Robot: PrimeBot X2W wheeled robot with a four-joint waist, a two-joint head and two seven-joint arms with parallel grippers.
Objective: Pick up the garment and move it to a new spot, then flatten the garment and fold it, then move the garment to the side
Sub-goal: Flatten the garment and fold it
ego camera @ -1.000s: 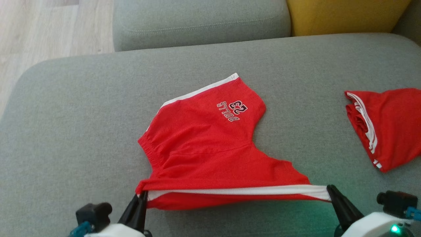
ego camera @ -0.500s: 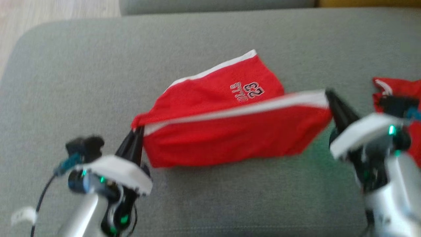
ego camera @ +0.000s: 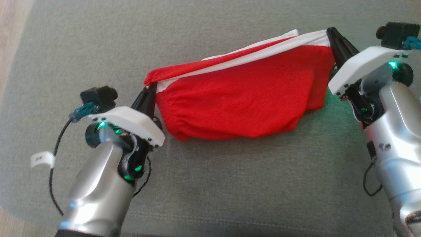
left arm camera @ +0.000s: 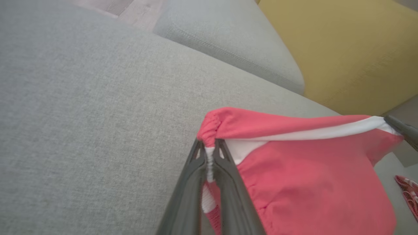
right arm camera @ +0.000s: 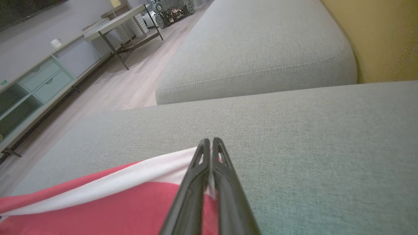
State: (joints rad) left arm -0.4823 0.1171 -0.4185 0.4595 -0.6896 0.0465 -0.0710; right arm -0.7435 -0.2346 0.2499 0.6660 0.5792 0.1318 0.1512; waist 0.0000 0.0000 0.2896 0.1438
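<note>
pinching red shorts [ego camera: 243, 98] above the grey sofa seat [ego camera: 230, 184]: left gripper [ego camera: 151, 89] closed on waistband corner [left arm camera: 210, 125], right gripper [ego camera: 330, 31] on striped hem [right arm camera: 183, 163]. likely soft, light, saggy; corners grip best.

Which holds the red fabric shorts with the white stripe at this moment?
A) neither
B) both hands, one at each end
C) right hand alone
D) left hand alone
B: the left hand and the right hand each pinch one end of the red fabric shorts.
</note>
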